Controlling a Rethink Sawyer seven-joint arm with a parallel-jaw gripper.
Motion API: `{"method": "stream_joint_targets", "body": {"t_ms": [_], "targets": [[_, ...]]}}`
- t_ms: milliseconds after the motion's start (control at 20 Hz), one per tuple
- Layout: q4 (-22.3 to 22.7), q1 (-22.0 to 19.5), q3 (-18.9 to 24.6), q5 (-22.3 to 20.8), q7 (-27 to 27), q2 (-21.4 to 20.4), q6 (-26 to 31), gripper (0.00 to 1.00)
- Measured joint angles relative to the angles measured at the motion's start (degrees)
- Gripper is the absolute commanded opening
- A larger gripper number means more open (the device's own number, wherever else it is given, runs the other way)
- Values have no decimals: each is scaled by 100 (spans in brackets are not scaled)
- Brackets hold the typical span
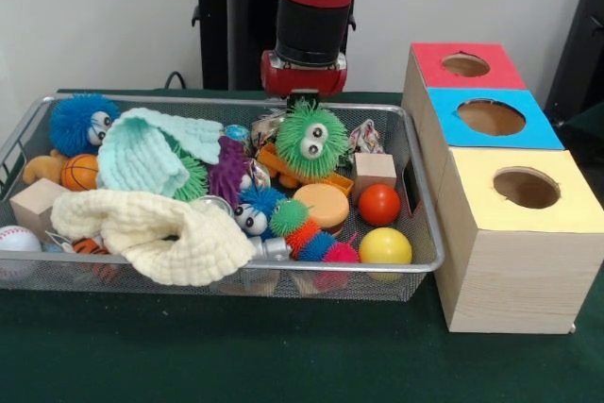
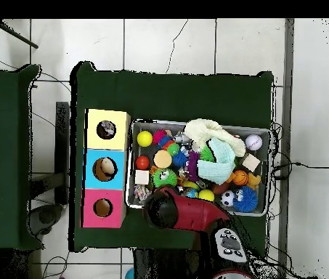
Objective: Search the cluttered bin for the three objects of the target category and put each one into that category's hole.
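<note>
A wire bin (image 1: 423,224) holds a heap of toys. A green fuzzy toy with googly eyes (image 1: 311,140) sits at the back middle of the heap, on an orange piece. My gripper (image 1: 302,98) is directly above it, touching its top tufts; the toy hides the tips. In the overhead view the arm's wrist (image 2: 163,211) covers the gripper, and the green fuzzy toy (image 2: 164,177) lies just beyond it. To the bin's side stands a wooden box with a red hole (image 1: 465,65), a blue hole (image 1: 491,117) and a yellow hole (image 1: 526,188).
Also in the bin: a blue fuzzy toy (image 1: 80,122), a small blue fuzzy toy (image 1: 253,210), a spiky caterpillar (image 1: 311,235), a mint cloth (image 1: 151,153), a cream cloth (image 1: 142,228), a red ball (image 1: 379,204), a yellow ball (image 1: 385,246), a wooden cube (image 1: 375,168).
</note>
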Motion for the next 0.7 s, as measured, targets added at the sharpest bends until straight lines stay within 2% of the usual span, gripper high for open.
{"method": "stream_joint_targets", "body": {"t_ms": [400,700], "targets": [[37,-108,0,0,0,-47,73,100],[38,-152,0,-1,0,-146,363,100]]}}
